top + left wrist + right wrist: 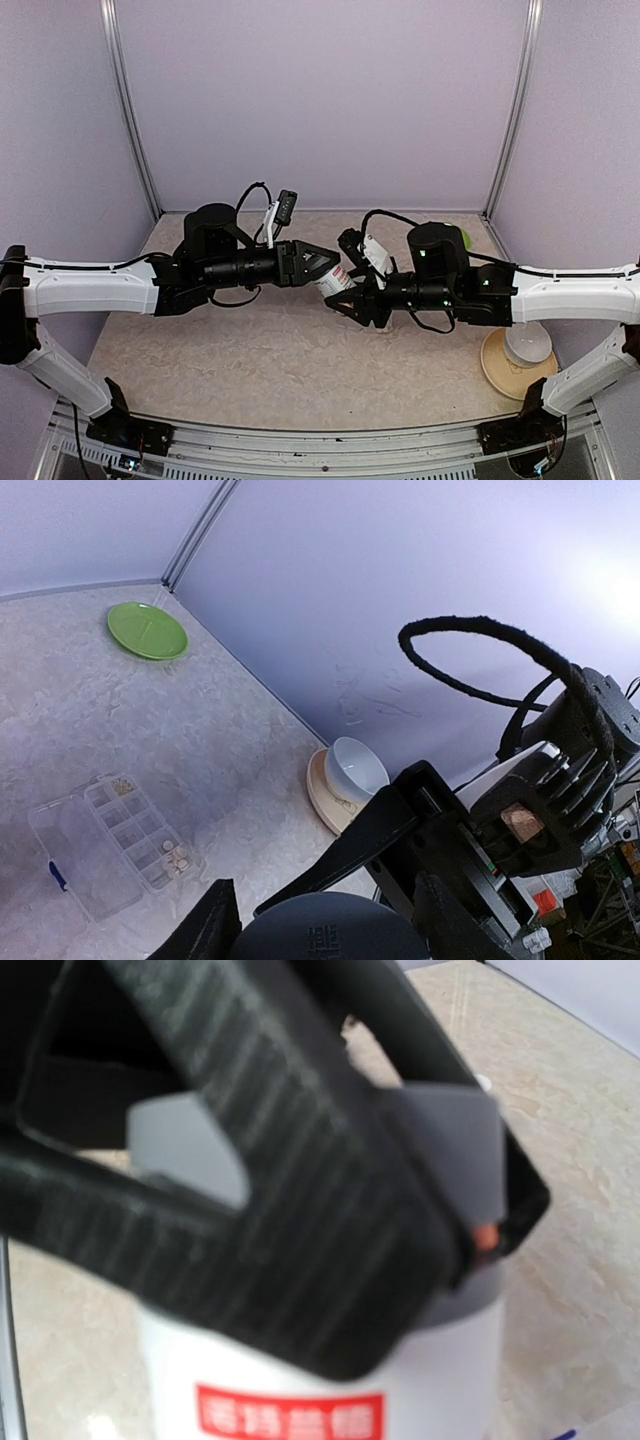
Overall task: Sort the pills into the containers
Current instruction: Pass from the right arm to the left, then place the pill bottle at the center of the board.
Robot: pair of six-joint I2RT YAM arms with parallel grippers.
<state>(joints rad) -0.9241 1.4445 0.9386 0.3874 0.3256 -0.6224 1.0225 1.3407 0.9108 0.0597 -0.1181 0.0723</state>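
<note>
Reaching in from the left, the L arm carries its gripper (330, 263) to mid-counter, where it meets the R one in the air. From the L wrist cam, its two black fingers (215, 925) sit against either side of a dark grey round cap (320, 935), so the L gripper is closed on that cap. The cap tops a white bottle (337, 281) w/ a red label (290, 1420), which hangs tilted btwn the two arms, off the counter (250, 350). Just right of it, the R gripper (350, 290) grips the bottle's body from the other side; its own fingers are out of view in the R wrist cam. Further right, down on the counter, the clear pill box (75, 850) lies flat w/ lid open, its row of compartments (135, 830) facing up. Small pale bits (176, 858) lie in the end compartments, too small to ID. A tiny dark-blue piece (57, 876) sits at the lid's outer edge; can't tell whether it's loose or part of the box. A green plate (147, 630) sits in the far R corner, well apart from the box. At the near R side, a white bowl (528, 343) rests on a tan plate (500, 370).
</note>
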